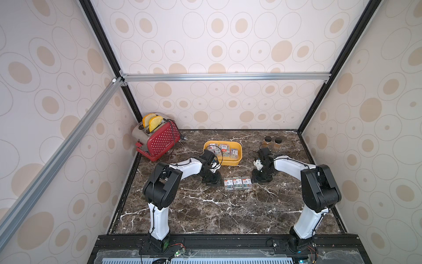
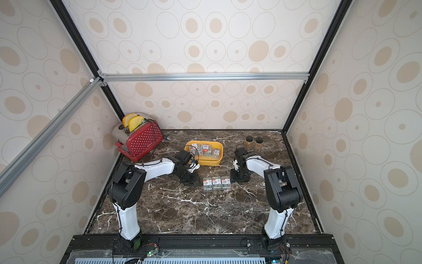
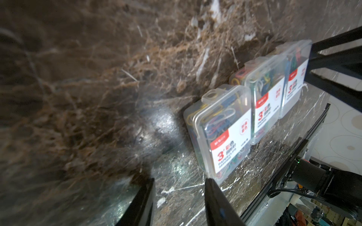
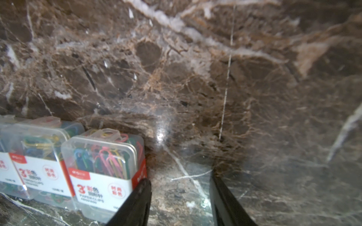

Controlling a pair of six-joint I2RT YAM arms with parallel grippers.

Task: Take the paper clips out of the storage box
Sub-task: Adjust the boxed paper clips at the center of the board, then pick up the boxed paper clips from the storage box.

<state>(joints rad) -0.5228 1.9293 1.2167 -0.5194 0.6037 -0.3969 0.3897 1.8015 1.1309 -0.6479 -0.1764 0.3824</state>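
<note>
Three boxes of paper clips point(image 1: 237, 182) out, in a row on tabletop point(image 1: 205, 212), at 6 o'clock of storage box point(image 1: 230, 163); several left inside. Left gripper point(image 3: 179, 180) at the row's 9 o'clock, right gripper point(image 4: 179, 176) at 3: both parted, empty.

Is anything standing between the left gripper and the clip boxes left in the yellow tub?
Nothing visible. Bare table lies between the left gripper and the storage box; only its near wall rises before the paper clips inside. The three boxes already out sit beside the gripper, off that line.
</note>
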